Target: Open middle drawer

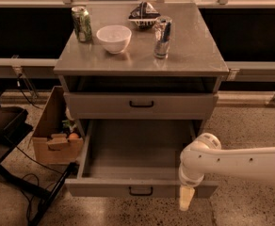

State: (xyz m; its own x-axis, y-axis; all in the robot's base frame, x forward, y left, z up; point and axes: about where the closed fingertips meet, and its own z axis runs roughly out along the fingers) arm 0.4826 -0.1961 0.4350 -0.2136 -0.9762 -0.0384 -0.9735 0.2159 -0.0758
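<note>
Grey cabinet (194,55): the middle drawer (137,147) stands pulled far out toward the camera, below the closed upper drawer (104,105). White arm (241,161) enters from the right. Gripper (186,199) hangs before the middle drawer front's right end; whether it is spread or closed cannot be told. White bowl (113,37) on top.

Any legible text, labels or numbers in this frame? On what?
None readable.
Green can: print too blurred to read.
Silver can: print too blurred to read.
Dark bag behind the bowl: nothing legible.
Cardboard box: no text visible.
Gripper, hanging at the front of the open middle drawer: no markings visible.
</note>
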